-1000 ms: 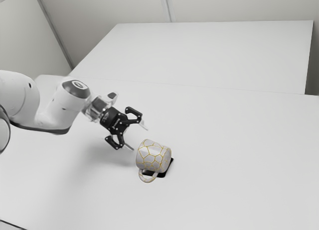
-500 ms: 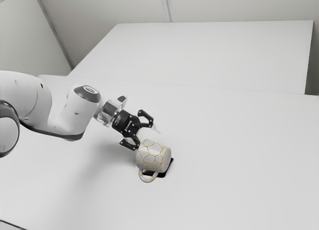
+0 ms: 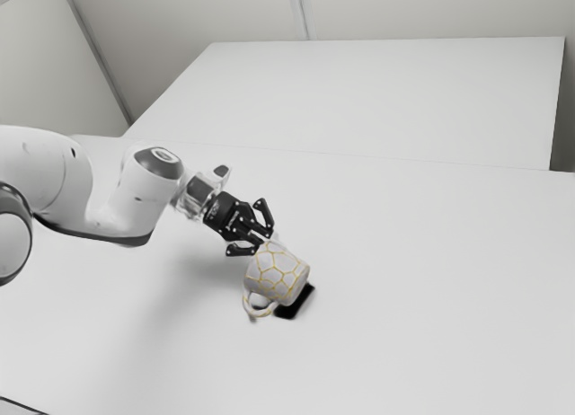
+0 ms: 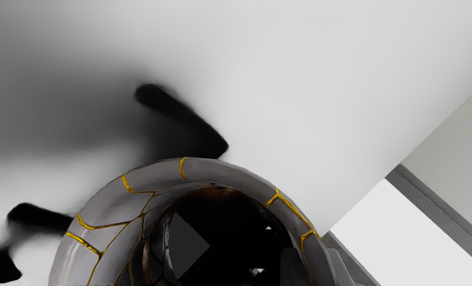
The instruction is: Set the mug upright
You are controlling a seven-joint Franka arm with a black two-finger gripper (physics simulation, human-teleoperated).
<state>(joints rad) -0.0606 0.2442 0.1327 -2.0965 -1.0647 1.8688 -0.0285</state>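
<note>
Exterior view: my arm (image 3: 117, 204) reaches in from the exterior view's left, and the claw (image 3: 268, 241) meets the mug (image 3: 277, 276) at its mouth, which faces back toward the arm. The mug is tipped over above the surface (image 3: 404, 280), not upright, with its base toward the exterior view's right and its handle (image 3: 253, 305) on the near side. A dark patch (image 3: 295, 303) shows at its base, probably shadow, and I can't tell from here whether the whole mug is clear of the surface or part of it rests there.

In the wrist view I read the claw as clenched on the mug's wall: one finger (image 4: 290, 264) is inside the mouth and the other finger (image 4: 341, 266) is outside, with the wall pinched between them. That hold makes sense to me, since the open mouth faces the claw and a thin wall is easier to take than the wide body. The handle stands away from the pinch, so it shouldn't foul the fingers.

With the mug held tipped like this, I judge that the job calls for swinging its mouth up and its base down. My worry is the grip at one edge: the weight hangs off to one side, so the mug could pivot or slip as it turns
</note>
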